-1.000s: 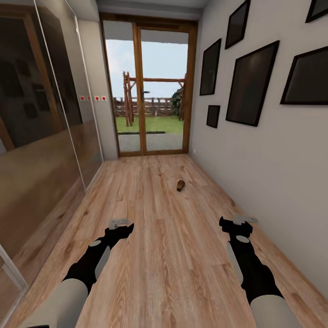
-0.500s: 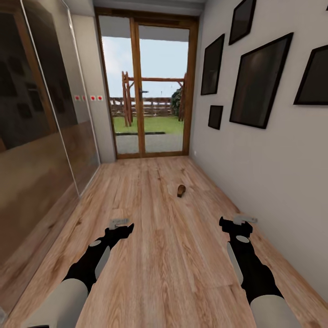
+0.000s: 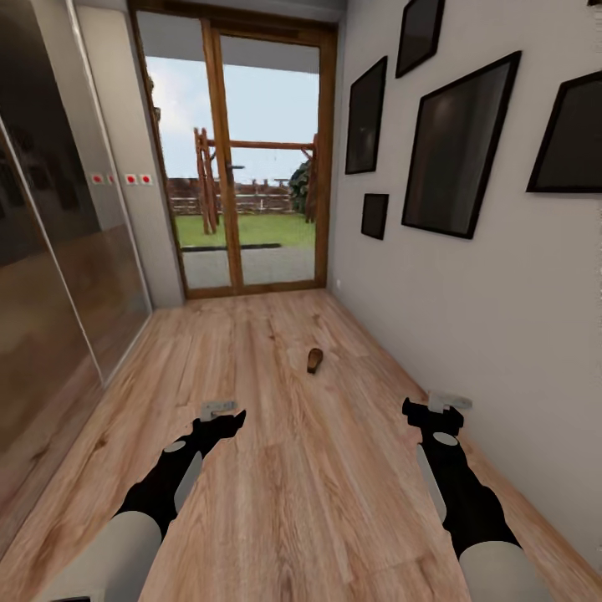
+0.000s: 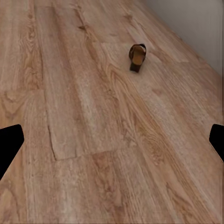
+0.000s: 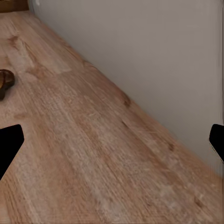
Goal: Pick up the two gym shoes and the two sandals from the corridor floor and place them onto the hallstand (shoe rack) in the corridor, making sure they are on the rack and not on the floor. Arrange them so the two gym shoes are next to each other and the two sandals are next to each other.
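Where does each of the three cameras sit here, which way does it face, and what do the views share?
Head view: high on the robot, facing down the corridor to the glass door; both black forearms, left gripper and right gripper show.
Left wrist view: low, facing the light brown wood-plank floor; black fingertips at both edges.
Right wrist view: low, facing floor and the grey-white wall; black fingertips likewise.
Shared: all three show one small brown slide sandal.

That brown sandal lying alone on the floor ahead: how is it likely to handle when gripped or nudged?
The sandal looks small and open-toed, so probably light. Its wide strap arches over a flat sole in the left wrist view, so pinching the strap may flex it somewhat. Resting flat on smooth wood-grain floor, it would likely slide rather than roll if pushed.
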### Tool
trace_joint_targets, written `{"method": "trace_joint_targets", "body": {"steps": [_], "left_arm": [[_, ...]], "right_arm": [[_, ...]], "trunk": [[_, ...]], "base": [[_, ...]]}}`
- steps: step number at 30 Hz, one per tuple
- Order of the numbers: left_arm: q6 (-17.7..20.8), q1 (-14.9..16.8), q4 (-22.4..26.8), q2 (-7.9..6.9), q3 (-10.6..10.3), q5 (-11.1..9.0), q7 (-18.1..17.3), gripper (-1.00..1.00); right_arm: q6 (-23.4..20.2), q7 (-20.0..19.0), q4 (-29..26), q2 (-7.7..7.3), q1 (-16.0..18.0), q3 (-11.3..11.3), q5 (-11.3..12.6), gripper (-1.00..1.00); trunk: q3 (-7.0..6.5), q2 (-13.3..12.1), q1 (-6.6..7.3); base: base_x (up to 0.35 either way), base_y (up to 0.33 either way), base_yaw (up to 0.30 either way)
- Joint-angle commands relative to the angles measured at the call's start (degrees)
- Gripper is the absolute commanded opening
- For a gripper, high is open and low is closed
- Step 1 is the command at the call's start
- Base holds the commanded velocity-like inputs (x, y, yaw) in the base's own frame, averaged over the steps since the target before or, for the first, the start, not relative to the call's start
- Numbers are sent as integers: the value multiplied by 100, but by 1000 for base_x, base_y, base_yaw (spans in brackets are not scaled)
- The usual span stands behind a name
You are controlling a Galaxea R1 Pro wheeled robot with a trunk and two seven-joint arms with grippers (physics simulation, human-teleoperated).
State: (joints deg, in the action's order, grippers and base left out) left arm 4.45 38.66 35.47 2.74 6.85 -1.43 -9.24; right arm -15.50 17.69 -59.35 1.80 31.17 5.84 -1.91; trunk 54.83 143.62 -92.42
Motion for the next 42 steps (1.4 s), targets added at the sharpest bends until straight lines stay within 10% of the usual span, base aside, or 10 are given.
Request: {"method": "trace_joint_targets", "body": {"steps": [1,42], "left_arm": [[47,1,12,7,45,-15,-52,100],[48,1,12,7,45,-22,-52,100]], "right_arm": [[-37,6,-7,5,4,5,-20,100],[-34,6,-7,5,3,5,-20,100]], "trunk": [[6,2,-2],[6,2,-2]], "base": [[347,0,-231],[347,0,-36]]}}
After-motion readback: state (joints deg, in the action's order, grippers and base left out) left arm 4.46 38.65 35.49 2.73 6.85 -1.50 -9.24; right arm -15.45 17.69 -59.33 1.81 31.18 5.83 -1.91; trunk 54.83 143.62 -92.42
